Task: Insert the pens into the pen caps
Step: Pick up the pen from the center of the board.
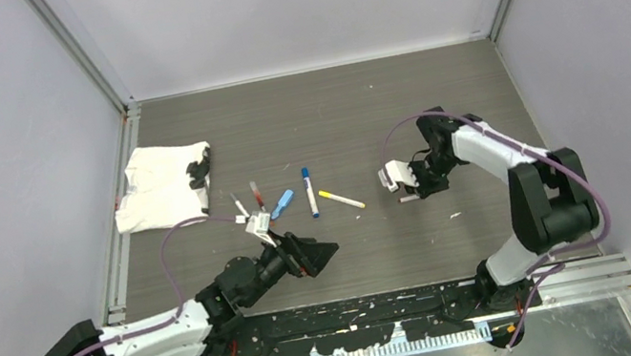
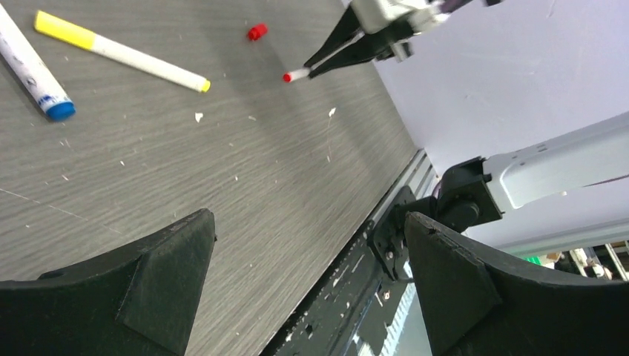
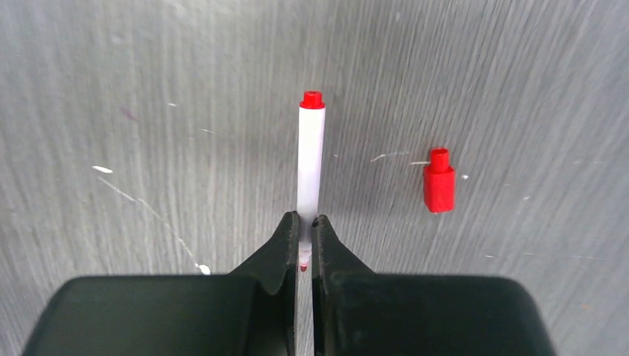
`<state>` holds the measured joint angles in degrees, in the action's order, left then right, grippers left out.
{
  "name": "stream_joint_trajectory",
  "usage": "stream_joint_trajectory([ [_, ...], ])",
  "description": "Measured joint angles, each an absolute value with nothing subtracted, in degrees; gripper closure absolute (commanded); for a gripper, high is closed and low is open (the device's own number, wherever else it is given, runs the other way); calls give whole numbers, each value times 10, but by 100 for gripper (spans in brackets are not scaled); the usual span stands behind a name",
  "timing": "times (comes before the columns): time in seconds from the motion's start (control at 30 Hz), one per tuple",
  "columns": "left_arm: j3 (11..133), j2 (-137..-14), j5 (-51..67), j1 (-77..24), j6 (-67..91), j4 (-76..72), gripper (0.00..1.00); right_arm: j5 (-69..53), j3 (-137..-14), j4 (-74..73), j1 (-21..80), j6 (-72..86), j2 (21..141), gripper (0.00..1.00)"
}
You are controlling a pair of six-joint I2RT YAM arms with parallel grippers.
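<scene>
1. The right gripper is pinched tight on a red-ended pen. It holds the white barrel near one end, so most of the pen sticks out ahead, low over the table. This grip probably leaves the far red back end free, not the writing tip that goes into a cap.
2. One red cap lies on the table just beside that pen, not touching it. By its colour it is likely the match.
3. The left gripper hangs over the table nearer the front edge, its fingers spread wide with nothing between them. It is moving, perhaps to steady the cap.
4. I count five pens. One is in the right gripper and four lie loose at mid-table: a blue-ended pen, a yellow-ended pen, a red-marked pen and a thin pen whose colour I cannot tell.
5. I can be sure of only one cap, the red one. Any others are too small to make out.
6. One light-blue oblong piece lies among the loose pens. One white cloth sits far left, well apart from the grippers.
</scene>
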<state>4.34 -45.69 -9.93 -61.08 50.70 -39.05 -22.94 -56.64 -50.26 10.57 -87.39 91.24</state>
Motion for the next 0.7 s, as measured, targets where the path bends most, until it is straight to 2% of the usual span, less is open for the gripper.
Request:
stream_joint_trajectory([
  [0.17,70,-552,-60,-601,535,-422,4,-253,-538,-520,139,-912,815,99],
  [0.33,131,-677,19,-564,568,-458,16,-268,-497,-528,195,-956,729,99],
  [0.6,282,-847,143,-533,601,-433,25,-285,-491,-532,272,-989,685,99],
  [0.7,325,-881,166,-533,601,-402,34,-286,-489,-532,291,-991,684,99],
])
